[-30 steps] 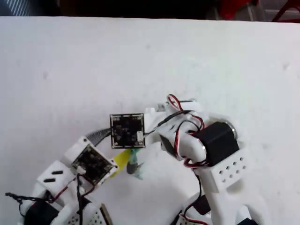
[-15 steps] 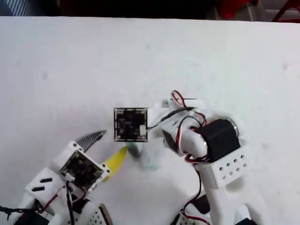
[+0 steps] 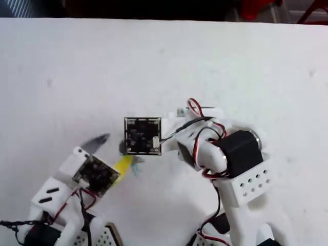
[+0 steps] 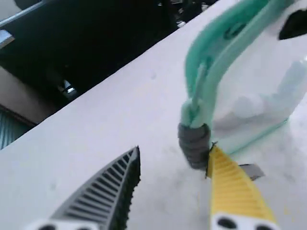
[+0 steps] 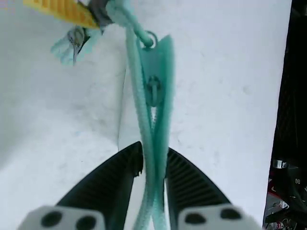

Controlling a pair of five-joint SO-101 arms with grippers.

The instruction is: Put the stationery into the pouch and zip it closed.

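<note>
So the right gripper (image 5: 153, 151) is clamped on the teal zip edge of the pouch (image 5: 162, 57), with both dark fingers pressed against it from either side. The pouch is a see-through one with teal trim, held upright over the white worktop (image 3: 164, 66) between the two arms. In the high view most of it sits under the right arm's camera board (image 3: 142, 136), with just a scrap of teal poking out beside it. The zip slider (image 5: 153, 89) sits on the edge a bit beyond the right gripper's fingertips. The left gripper (image 4: 173, 155) is spread wide. Its yellow finger (image 4: 232, 191) touches the grey end piece (image 4: 194, 143) at the end of the zip, while its dark ribbed finger (image 4: 112, 191) is well off to the side over bare worktop. Can't make out what's inside the pouch through the clear wall.
</note>
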